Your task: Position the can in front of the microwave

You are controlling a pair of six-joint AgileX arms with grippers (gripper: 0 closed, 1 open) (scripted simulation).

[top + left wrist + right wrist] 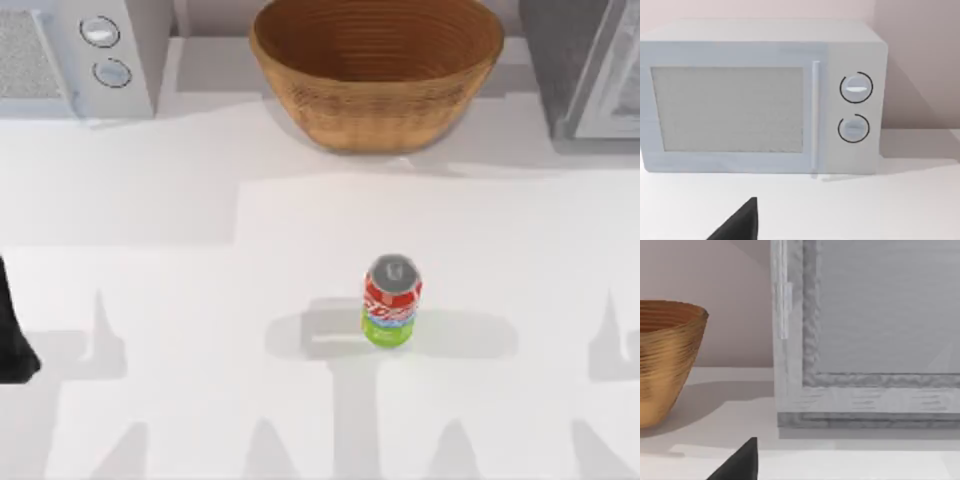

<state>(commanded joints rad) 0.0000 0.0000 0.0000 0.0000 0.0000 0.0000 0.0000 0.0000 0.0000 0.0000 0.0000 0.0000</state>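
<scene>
Can: upright, long axis vertical, mid-table right of centre, well apart from microwave at its ten o'clock; left arm at nine o'clock seems nearer; finger state cannot be told.

Bare surface open in front of the microwave, can standing alone mid-surface with room all round, basket and darker appliance crowding the far edge

Upright can mid-table
</scene>
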